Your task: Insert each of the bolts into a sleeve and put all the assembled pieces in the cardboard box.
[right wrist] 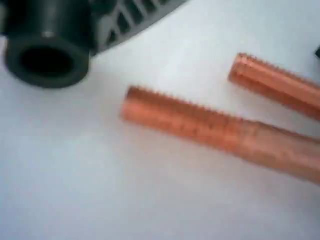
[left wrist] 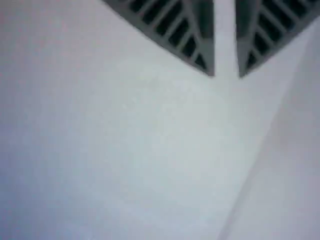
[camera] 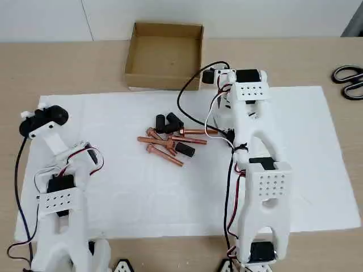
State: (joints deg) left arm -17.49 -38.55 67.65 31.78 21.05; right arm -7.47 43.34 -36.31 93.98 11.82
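Several copper bolts (camera: 170,144) and several black sleeves (camera: 170,123) lie loose in a heap on the white mat (camera: 142,192). The open cardboard box (camera: 164,56) stands behind them, off the mat, and nothing shows inside it. My right gripper (camera: 226,136) is low at the heap's right end. In the right wrist view its grey ribbed part (right wrist: 130,20) sits right against a black sleeve (right wrist: 47,50), beside the threaded ends of two bolts (right wrist: 210,125). My left gripper (camera: 85,156) hangs over bare mat at the left, its fingers (left wrist: 200,35) nearly together with nothing between them.
Scissors (camera: 349,79) lie on the wooden table at the far right. Black cables (camera: 187,102) run from the right arm across the mat between the box and the heap. Bare mat stretches in front of the heap.
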